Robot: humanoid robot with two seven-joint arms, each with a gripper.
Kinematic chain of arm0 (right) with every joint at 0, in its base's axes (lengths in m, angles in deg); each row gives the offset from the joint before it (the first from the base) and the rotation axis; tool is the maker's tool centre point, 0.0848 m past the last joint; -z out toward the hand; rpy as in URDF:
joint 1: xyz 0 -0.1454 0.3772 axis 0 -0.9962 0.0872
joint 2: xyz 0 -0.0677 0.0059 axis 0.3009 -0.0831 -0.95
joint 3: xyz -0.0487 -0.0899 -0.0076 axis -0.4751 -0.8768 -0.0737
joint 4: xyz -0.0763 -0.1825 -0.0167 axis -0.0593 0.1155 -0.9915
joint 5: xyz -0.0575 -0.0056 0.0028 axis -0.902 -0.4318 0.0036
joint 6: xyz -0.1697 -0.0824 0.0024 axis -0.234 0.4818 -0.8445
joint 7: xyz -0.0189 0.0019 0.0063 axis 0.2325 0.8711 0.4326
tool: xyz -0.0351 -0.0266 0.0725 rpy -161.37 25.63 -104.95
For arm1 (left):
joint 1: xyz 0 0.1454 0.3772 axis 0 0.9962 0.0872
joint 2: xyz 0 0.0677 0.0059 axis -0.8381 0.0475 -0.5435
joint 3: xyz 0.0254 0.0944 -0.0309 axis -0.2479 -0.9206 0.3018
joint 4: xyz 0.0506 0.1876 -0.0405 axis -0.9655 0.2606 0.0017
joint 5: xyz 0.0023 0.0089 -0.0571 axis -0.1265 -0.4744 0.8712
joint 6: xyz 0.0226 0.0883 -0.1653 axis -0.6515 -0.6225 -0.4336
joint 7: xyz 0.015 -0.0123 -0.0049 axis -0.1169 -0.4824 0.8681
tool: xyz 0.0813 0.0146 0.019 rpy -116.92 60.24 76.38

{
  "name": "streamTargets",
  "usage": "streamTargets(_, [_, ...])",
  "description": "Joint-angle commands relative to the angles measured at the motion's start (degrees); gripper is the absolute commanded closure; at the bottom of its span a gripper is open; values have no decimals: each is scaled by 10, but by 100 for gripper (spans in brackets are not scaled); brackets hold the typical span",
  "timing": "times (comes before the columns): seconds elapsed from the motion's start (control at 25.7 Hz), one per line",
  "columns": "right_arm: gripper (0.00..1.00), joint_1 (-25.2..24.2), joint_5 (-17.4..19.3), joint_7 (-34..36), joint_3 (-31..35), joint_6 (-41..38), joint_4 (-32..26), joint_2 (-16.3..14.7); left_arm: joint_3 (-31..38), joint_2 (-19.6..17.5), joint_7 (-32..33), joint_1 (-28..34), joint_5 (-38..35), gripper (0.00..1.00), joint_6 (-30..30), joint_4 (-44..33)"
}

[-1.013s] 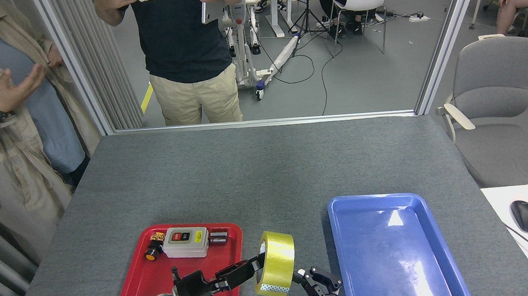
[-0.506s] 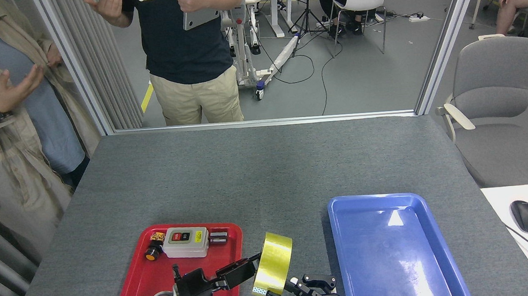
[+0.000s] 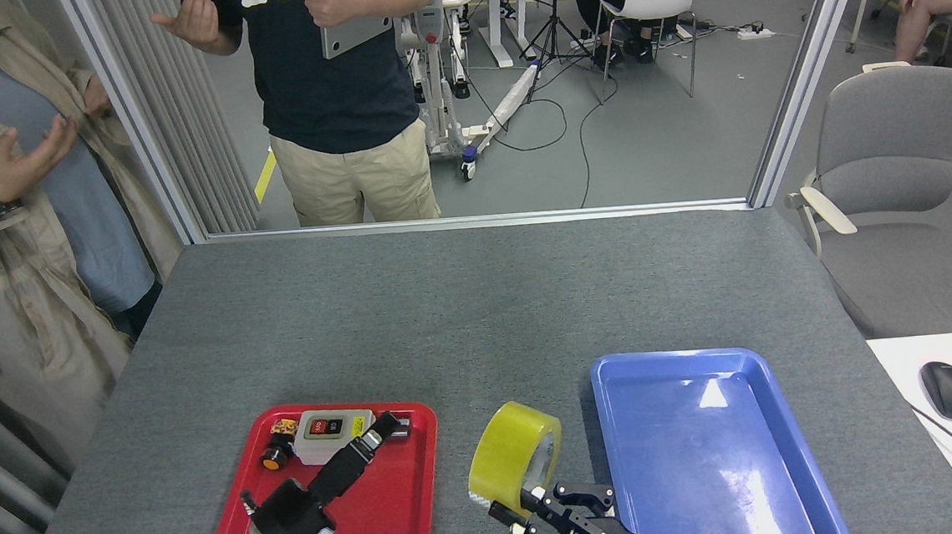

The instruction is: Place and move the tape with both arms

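The grey bench (image 3: 462,301) holds a blue tray (image 3: 707,452) with nothing in it at 4 o'clock. The red tray (image 3: 392,507) at 7 o'clock has a grey switch box (image 3: 328,435) and an orange button (image 3: 272,460). The tape (image 3: 513,459) is held in the air between the trays. My right tool (image 3: 556,508) pinches its lower rim. My left tool (image 3: 379,431) is over the red tray; I cannot tell if it is open.
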Motion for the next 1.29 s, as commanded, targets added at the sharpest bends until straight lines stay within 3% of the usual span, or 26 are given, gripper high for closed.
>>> streamTargets(0.0, [92, 22, -27, -35, 2, 166, 6, -2, 39, -22, -145, 11, -163, 1, 0, -18])
streamTargets(0.08, [92, 36, -27, -68, 2, 260, 8, -3, 41, -24, -238, 28, -333, 1, 0, -83])
streamTargets(0.16, [92, 43, -28, -113, 3, 325, 13, -3, 41, -18, -303, 67, -514, 1, 95, -181])
streamTargets(0.23, [92, 49, -28, -174, 4, 373, 15, -3, 33, 0, -342, 112, -628, 0, 213, -252])
streamTargets(0.35, [90, 49, -29, -279, 6, 439, 15, -9, -10, 8, -362, 137, -644, 0, 355, -271])
streamTargets(0.51, [86, 46, -28, -367, 25, 484, 15, -29, -45, 10, -356, 145, -643, 0, 467, -266])
streamTargets(0.62, [83, 43, -22, -413, 43, 476, 16, -51, -51, 2, -351, 144, -641, 0, 460, -259])
streamTargets(0.86, [68, 49, 26, -438, 45, 448, 36, -55, -69, -14, -361, 147, -642, 0, 352, -267])
streamTargets(0.94, [40, 50, 31, -438, 44, 448, 39, -55, -69, -13, -363, 147, -642, 0, 320, -266])
streamTargets(1.01, [26, 53, 32, -437, 44, 448, 40, -55, -66, -10, -390, 147, -642, 0, 317, -268])
streamTargets(1.17, [15, 54, 38, -436, 44, 448, 49, -55, -61, -8, -510, 147, -642, 0, 333, -266])
streamTargets(1.25, [14, 54, 40, -434, 45, 449, 51, -55, -61, -8, -522, 147, -642, 0, 338, -266])
